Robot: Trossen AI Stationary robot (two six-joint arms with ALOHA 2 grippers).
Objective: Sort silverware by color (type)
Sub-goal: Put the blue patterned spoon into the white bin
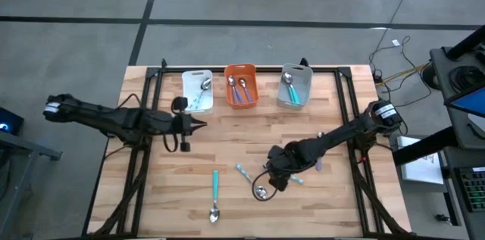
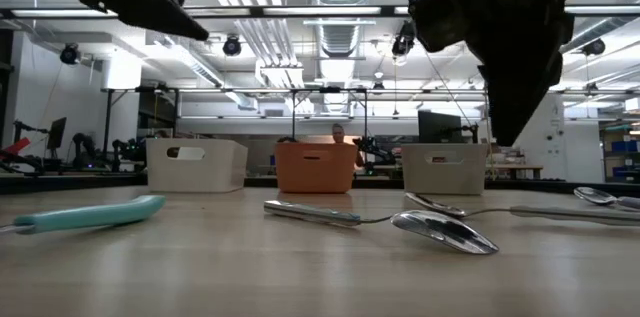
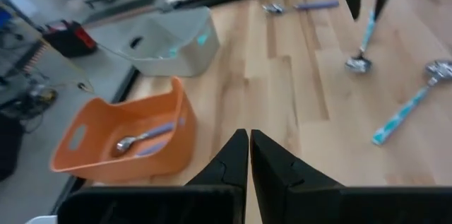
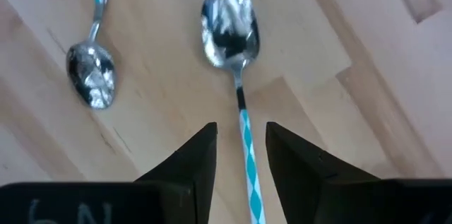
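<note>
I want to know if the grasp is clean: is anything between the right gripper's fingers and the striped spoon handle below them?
Nothing visible is. In the right wrist view the right gripper has its open fingers on either side of the striped spoon, with bare table around it. A second spoon lies off to one side, apart.

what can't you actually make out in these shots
- Spoon in the white bin: the bin's wall hides it in the low view.
- Handle end of the striped spoon: cut off at the right wrist picture's bottom edge, between the right hand's open fingers.
- Purple spoon: mostly under the right arm in the high view.
</note>
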